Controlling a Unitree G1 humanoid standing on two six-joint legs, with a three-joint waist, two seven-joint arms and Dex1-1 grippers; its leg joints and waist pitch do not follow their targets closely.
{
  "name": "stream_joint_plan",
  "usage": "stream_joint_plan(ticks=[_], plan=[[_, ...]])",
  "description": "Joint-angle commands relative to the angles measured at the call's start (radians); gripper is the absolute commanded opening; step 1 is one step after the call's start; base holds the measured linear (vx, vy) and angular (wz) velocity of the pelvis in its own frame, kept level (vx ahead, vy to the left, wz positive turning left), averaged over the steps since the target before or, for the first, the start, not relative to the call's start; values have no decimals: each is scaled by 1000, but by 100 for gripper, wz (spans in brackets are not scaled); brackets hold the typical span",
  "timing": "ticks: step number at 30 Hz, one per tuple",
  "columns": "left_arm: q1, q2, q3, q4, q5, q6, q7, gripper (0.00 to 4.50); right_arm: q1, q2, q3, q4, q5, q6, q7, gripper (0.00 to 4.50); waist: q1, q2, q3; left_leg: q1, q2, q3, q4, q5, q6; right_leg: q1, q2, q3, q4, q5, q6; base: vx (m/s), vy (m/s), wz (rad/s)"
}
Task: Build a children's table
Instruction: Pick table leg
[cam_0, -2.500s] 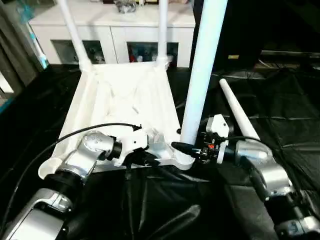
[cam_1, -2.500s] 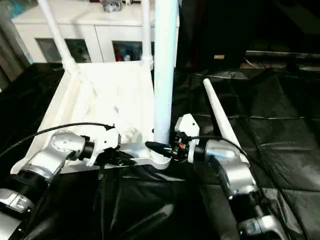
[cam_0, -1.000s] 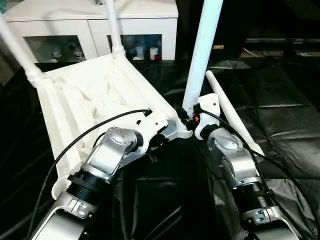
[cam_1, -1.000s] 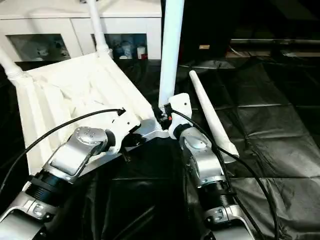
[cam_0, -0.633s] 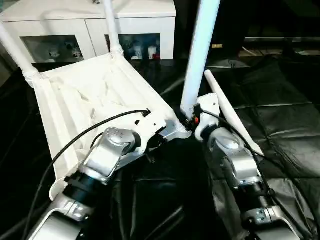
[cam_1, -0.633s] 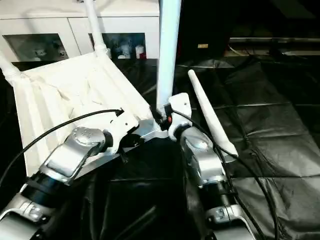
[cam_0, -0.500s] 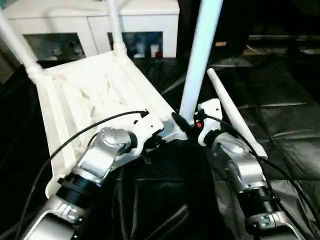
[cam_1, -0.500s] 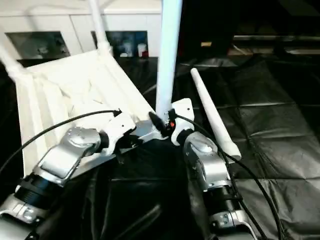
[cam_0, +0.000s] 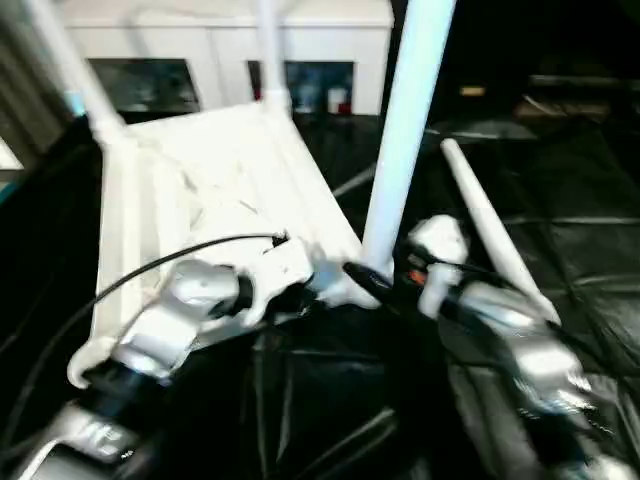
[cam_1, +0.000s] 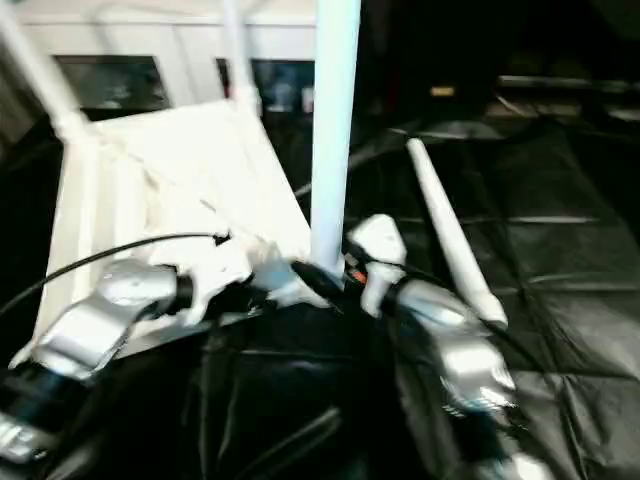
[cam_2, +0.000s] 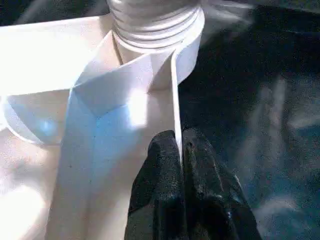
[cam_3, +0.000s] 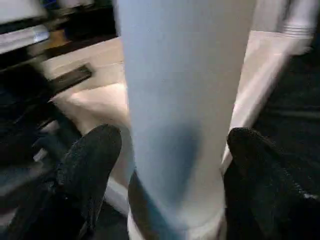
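The children's table (cam_0: 200, 190) lies upside down on the black cloth (cam_0: 560, 180). The left wrist view shows the left gripper (cam_2: 181, 145) pinched on its thin rim; the right wrist view shows the right gripper (cam_3: 170, 145) spread apart, its fingers (cam_3: 92, 155) straddling the near upright leg (cam_3: 180, 100) with gaps either side.

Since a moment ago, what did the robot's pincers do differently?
The right pincer has opened: its fingers now stand apart on either side of the near upright leg, which they gripped before. The left pincer stays shut on the tabletop's edge wall. The loose leg still lies on the black cloth.

text: none legible; labels: none legible; signs: none legible
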Motion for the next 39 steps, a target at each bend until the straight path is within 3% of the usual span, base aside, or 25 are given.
stream_joint_plan(ticks=[1, 9, 15, 20, 27, 36, 39], plan=[[-15, -9, 9, -65, -51, -62, -44, 0, 19, -25, 7, -58, 28, 25, 55, 390, -1, -3, -85, 35, 68, -33, -54, -107, 85, 53, -86, 49, -57, 38, -251, 0, 0, 0], [-14, 12, 12, -35, -71, -107, -97, 0, 64, -108, 28, -120, 64, 59, 154, 390, 11, -7, -82, 31, 64, -32, -50, -146, 58, 47, -89, 53, -65, -77, -229, 0, 0, 0], [-16, 20, 10, -22, -73, -126, -115, 0, 68, -122, 43, -115, 50, 64, 172, 390, 12, -6, -87, 29, 61, -33, -46, -138, 57, 46, -87, 52, -62, -76, -226, 0, 0, 0], [-21, 27, 5, -1, -61, -148, -129, 0, 51, -135, 68, -67, -8, 43, 149, 353, 13, -6, -91, 29, 61, -33, -43, -116, 64, 46, -86, 50, -57, -42, -234, 0, 0, 0], [-26, 19, 5, 20, -50, -164, -127, 0, 36, -127, 86, -41, -30, 23, 140, 275, 12, -7, -90, 27, 60, -33, -40, -118, 70, 48, -86, 50, -56, -45, -236, 0, 0, 0], [-27, -9, 9, 65, -34, -172, -75, 0, 49, -87, 91, 14, -40, 4, 114, 221, 7, -10, -86, 30, 60, -32, -42, -148, 61, 44, -85, 51, -64, -97, -233, 0, 0, 0], [-43, -39, 15, 118, -5, -168, -5, 0, 62, -45, 76, 50, -32, 7, 69, 216, 6, -8, -82, 33, 61, -32, -45, -186, 45, 39, -87, 51, -71, -159, -224, 0, 0, 0]])
